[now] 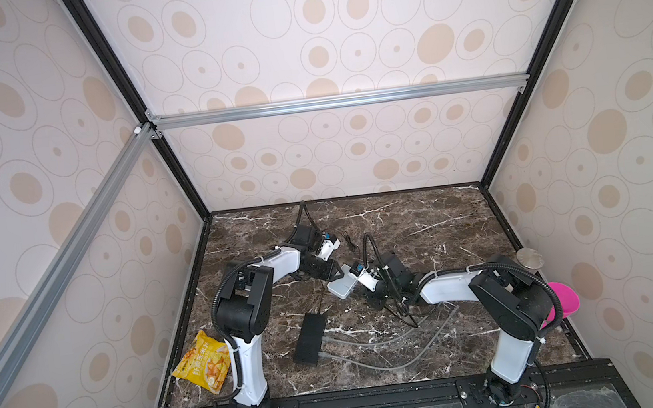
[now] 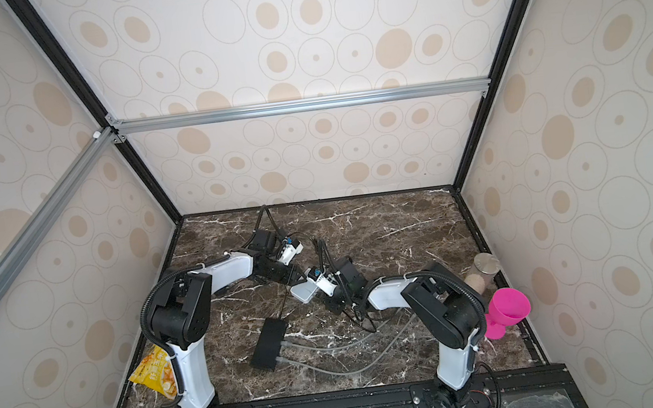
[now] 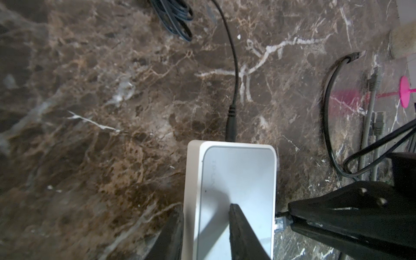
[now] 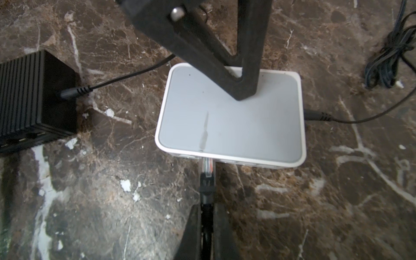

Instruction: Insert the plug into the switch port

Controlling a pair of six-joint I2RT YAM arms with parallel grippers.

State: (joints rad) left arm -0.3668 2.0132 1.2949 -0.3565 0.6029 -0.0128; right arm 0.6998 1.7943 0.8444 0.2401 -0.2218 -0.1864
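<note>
Marble tabletop [image 1: 423,219], mid-insertion: near its centre I hold the white network switch [image 1: 341,289]. The left gripper [image 3: 206,211] reaches in from 10 o'clock and is clamped across the switch's end, one finger on the lid and one down its side. From 3 o'clock the right gripper [image 4: 207,209] is pinched tight on the black boot of the Ethernet plug [image 4: 207,167]. The plug's clear tip sits at a port's mouth, its wires showing outside. I judge it not yet seated. Next comes a straight, level push toward 9 o'clock while the left arm braces the switch.
</note>
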